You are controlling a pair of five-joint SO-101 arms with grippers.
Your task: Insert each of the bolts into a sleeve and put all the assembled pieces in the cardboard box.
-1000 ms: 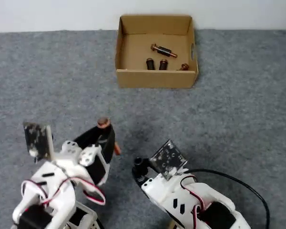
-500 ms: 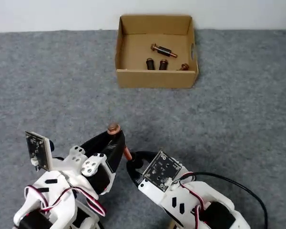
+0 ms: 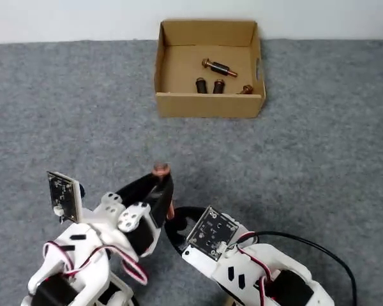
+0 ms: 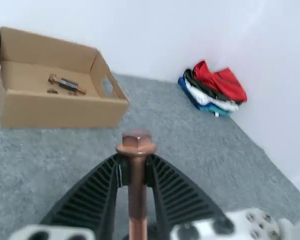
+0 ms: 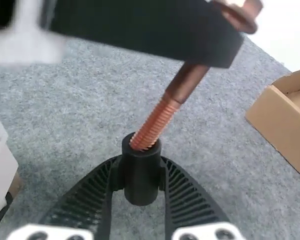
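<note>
Short of the cardboard box (image 3: 207, 105), the copper bolt (image 4: 136, 145) clamped in the left hand (image 4: 135, 162) tips into the sleeve (image 5: 140, 186) the right hand (image 5: 140, 167) grips; insertion likely needs a straight push.

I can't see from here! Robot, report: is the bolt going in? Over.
Left gripper shut on bolt. Right gripper shut on sleeve. Bolt tip at sleeve mouth, tilted, not seated. Nothing between them.
</note>
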